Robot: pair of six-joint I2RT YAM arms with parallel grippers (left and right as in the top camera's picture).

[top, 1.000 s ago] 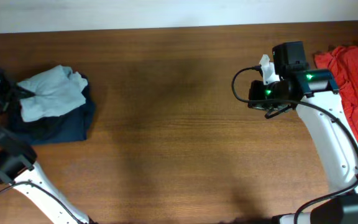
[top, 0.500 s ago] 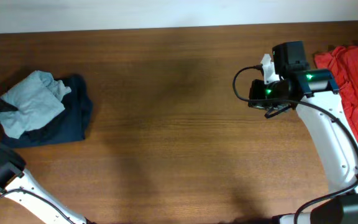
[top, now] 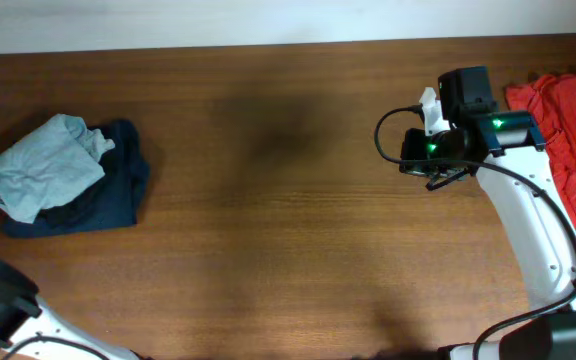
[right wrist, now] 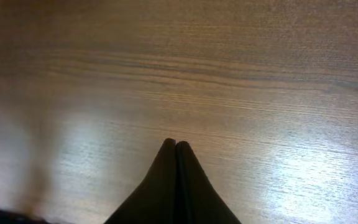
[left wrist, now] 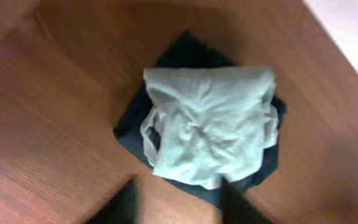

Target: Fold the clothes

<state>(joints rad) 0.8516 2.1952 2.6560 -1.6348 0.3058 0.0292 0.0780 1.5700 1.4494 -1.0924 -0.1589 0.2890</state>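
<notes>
- Left claw is seen spread, its blurred dark fingers apart with nothing between them, above the pile.
- Right claw is pressed together on nothing and held over bare wood, well apart from any cloth.
- A crumpled pale grey-blue cloth T-shirt is heaped on a folded dark navy garment near the table's left end. A rumpled red cloth garment is spread at the right end.
- The T-shirt is judged bunched rather than flat, so both layers may be pinched together at a regrasp and the navy fold dragged open.
- A glossy brown wood-grain table is shown. On it, cloth may be slid along rather than pinned.
- A pale strip of wall or floor is seen beyond the far edge. Nothing more of the room is shown.
</notes>
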